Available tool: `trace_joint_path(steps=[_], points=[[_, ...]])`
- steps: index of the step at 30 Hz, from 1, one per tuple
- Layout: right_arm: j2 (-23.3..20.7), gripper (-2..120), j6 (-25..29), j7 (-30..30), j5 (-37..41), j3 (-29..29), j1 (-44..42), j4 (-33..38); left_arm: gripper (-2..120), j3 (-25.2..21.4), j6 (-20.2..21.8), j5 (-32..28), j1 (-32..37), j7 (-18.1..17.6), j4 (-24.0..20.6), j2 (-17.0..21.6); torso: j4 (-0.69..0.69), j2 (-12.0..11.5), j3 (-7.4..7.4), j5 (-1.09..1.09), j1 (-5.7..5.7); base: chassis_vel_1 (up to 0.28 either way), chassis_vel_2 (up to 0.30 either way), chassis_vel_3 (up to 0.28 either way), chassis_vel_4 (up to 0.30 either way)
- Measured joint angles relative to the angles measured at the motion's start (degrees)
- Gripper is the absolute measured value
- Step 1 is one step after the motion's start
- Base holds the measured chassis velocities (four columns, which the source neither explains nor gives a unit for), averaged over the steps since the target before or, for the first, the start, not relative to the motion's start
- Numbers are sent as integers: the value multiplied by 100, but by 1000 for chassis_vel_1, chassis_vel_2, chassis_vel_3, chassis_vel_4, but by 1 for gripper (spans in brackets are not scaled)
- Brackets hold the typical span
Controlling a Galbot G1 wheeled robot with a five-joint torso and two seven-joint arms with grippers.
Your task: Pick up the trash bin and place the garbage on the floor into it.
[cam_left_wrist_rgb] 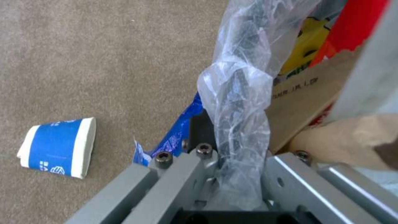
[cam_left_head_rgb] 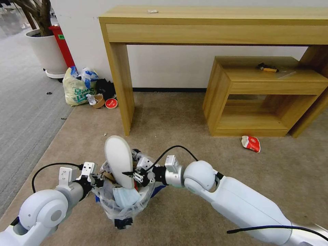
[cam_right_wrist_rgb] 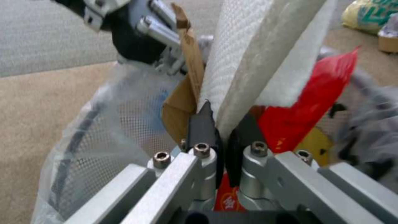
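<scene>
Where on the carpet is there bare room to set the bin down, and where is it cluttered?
Bare beige floor lies between the tall table's leg and the low shelf unit, and on the robot's right short of the red wrapper. Crowded: the wall corner around the yellowish-green bag; a blue-white cup lies beside the trash bin.

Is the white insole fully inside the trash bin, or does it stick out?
It sticks out: the white insole stands upright, its top well above the trash bin rim, pinched by the right pincer.
</scene>
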Motion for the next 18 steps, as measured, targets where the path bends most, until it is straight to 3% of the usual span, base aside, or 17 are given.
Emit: trace_joint_path(steps=[18], points=[[107,5,-351,353,-87,-222,11,-197,0,5,0,24,-11,50,-2,-58,0,0,0,0,0,0,0,0,0]])
